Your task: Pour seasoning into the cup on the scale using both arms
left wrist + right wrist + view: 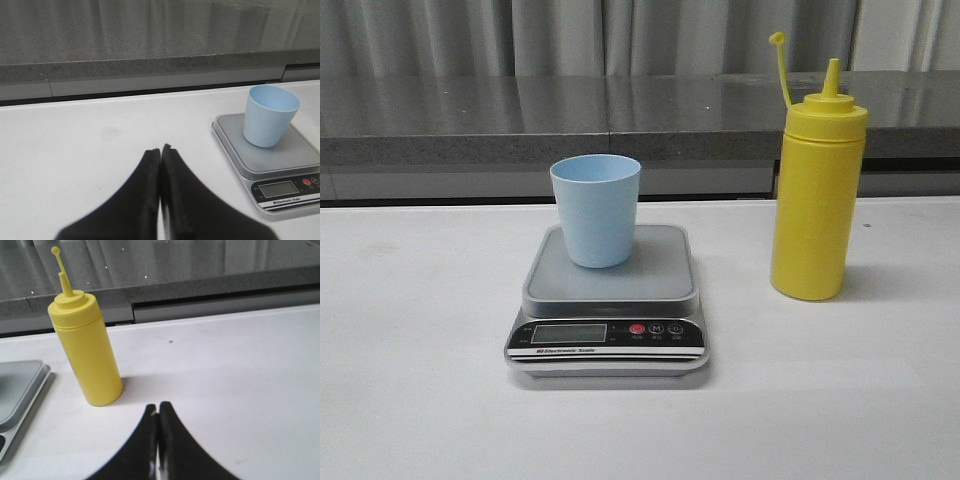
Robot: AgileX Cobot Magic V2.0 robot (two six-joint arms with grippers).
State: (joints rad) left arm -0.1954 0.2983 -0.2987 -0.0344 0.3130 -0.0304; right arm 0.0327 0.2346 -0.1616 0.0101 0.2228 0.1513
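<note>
A pale blue cup stands upright on the silver-grey platform of a digital kitchen scale at the centre of a white table. It sits toward the platform's back-left part. To the scale's right, apart from it, a tall yellow squeeze bottle of seasoning stands upright, its small cap hanging open on a thin strap beside the cone nozzle.

The front view shows both objects together but neither arm. Only the wrist cameras reveal the grippers. The left gripper hovers over bare table to the left of the scale, its two black fingers pressed together with nothing between them; that view takes in the cup and the scale's display and red button, yet not the bottle. The right gripper is likewise clenched on nothing, high over the table near the bottle without touching it; that view catches the bottle and just a corner of the scale's platform, while the cup lies outside it.

A grey stone ledge runs behind the table.
</note>
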